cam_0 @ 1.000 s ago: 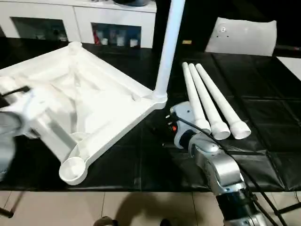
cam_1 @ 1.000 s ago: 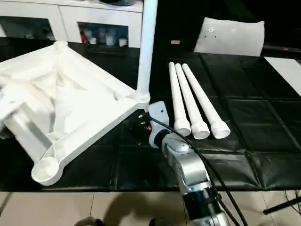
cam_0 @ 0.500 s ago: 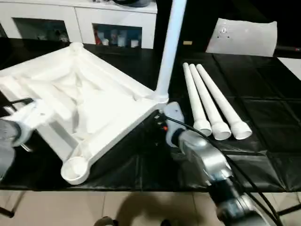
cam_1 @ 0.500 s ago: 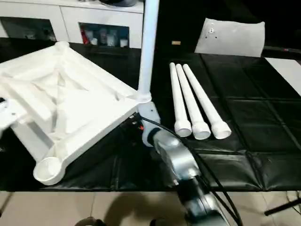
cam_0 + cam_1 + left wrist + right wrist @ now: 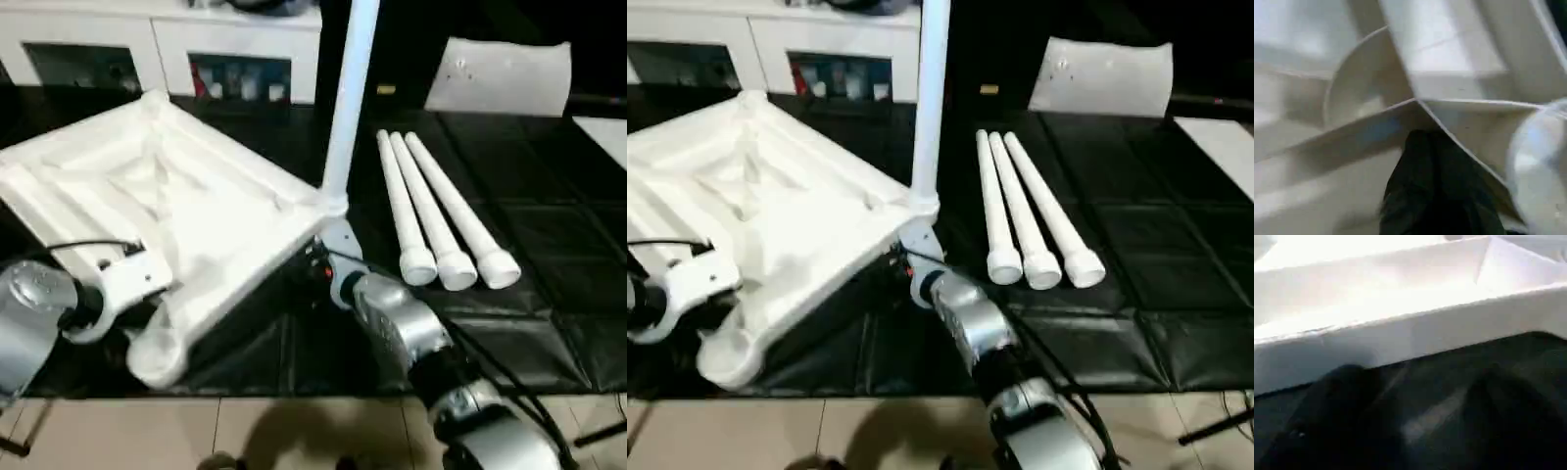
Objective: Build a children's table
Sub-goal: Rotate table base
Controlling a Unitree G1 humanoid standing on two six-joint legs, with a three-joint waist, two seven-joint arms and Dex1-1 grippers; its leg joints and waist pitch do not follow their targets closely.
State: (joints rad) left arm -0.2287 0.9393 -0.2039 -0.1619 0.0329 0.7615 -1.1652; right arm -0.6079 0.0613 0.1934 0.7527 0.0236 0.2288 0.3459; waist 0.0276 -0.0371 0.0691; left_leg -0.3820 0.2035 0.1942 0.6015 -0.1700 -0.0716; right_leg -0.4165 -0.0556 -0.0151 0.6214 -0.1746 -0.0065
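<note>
The children's table top [image 5: 167, 196] lies upside down and tilted on the black mat, ribs up. One white leg [image 5: 348, 98] stands upright in its right corner socket. Three more legs [image 5: 436, 211] lie side by side to the right. My left gripper [image 5: 1425, 144] is shut, its fingertips pressed against a rib beside the near round socket [image 5: 1364, 100]. My right gripper [image 5: 1420, 382] is open, low on the mat, facing the top's side wall [image 5: 1400, 338] below the corner with the upright leg. Its wrist [image 5: 377, 299] shows in the left eye view.
A white cabinet with glass doors [image 5: 196, 49] runs along the back. A flat white panel [image 5: 505, 73] leans at the back right. The black mat [image 5: 549, 245] ends near the front, where pale floor [image 5: 294, 431] begins.
My right arm has swung left from the lying legs to the table's edge under the upright leg. My left arm has moved right, up to the near corner socket.
</note>
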